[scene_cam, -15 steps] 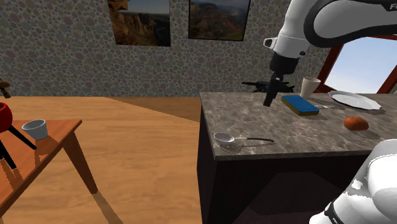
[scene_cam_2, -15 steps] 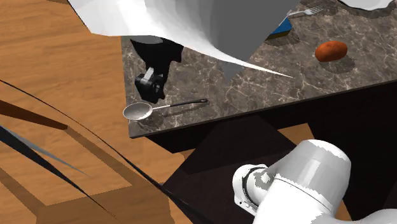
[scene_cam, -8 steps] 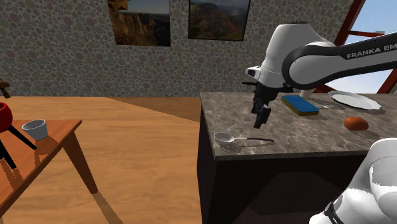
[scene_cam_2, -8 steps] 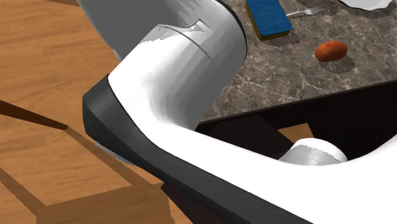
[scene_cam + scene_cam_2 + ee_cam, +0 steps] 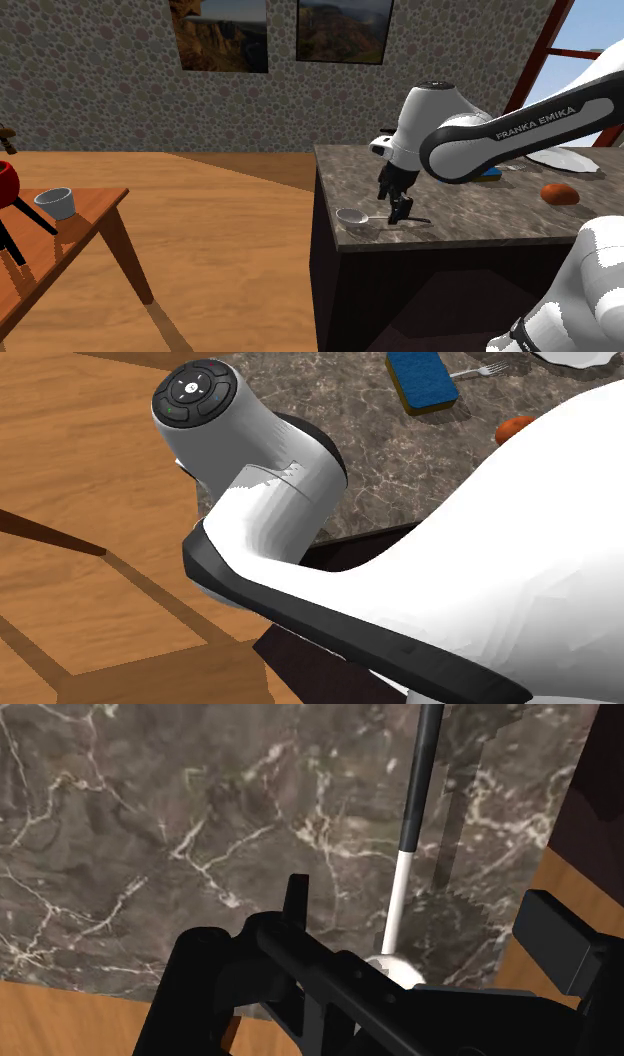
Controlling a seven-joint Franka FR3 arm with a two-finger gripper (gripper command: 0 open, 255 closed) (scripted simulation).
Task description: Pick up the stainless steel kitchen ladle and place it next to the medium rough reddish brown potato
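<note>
The ladle lies at the near corner of the dark marble counter (image 5: 470,215). Its silver bowl (image 5: 351,217) points to the shoulder view's left. My gripper (image 5: 399,209) hangs low over the handle just beside the bowl. In the wrist view the gripper (image 5: 420,919) is open. The ladle's thin handle (image 5: 401,889), silver near the bowl and black farther out, runs between the fingers, and neither finger touches it. The reddish brown potato (image 5: 561,193) rests far along the counter toward the shoulder view's right. A sliver of the potato (image 5: 513,426) peeks past my arm.
A blue sponge (image 5: 422,379) and a fork (image 5: 480,370) lie at the counter's back, near a white plate (image 5: 560,157). The counter edge drops to a wooden floor right beside the ladle bowl. A small wooden table with a white cup (image 5: 56,203) stands at the shoulder view's left.
The arm swung down and toward the counter's near corner, bringing the gripper from higher up to just over the ladle's handle. The ladle has not moved.
</note>
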